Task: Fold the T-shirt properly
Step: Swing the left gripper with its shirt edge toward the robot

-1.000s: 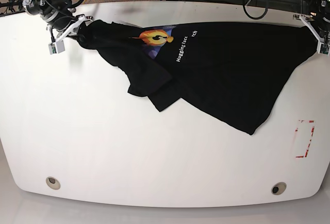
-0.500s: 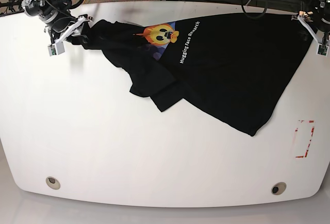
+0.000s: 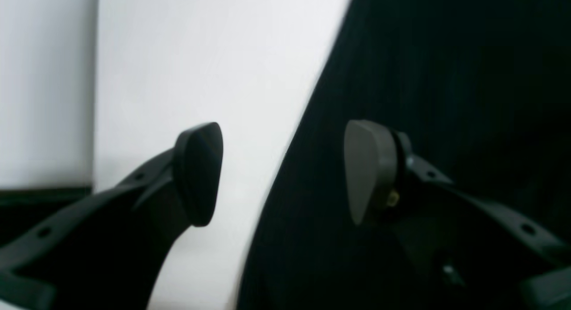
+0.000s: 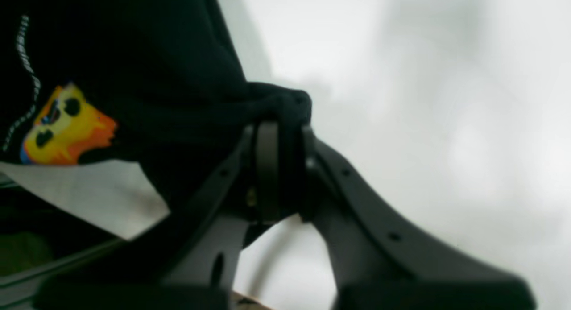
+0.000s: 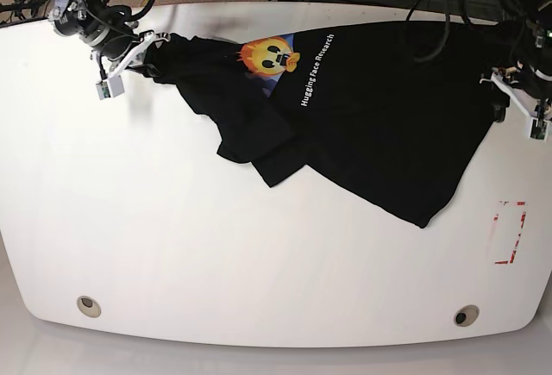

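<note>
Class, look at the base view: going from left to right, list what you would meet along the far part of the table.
right gripper → yellow emoji print → white lettering → left gripper

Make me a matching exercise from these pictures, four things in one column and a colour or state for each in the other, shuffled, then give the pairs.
Things:
1. left gripper
2. right gripper
3. T-shirt
4. emoji print

States:
A. yellow, beside white lettering
B. black, lying crumpled on the white table
C. jaws apart, holding nothing
D. jaws closed on bunched black cloth

Pairs: 1-C, 2-D, 3-B, 4-A
</note>
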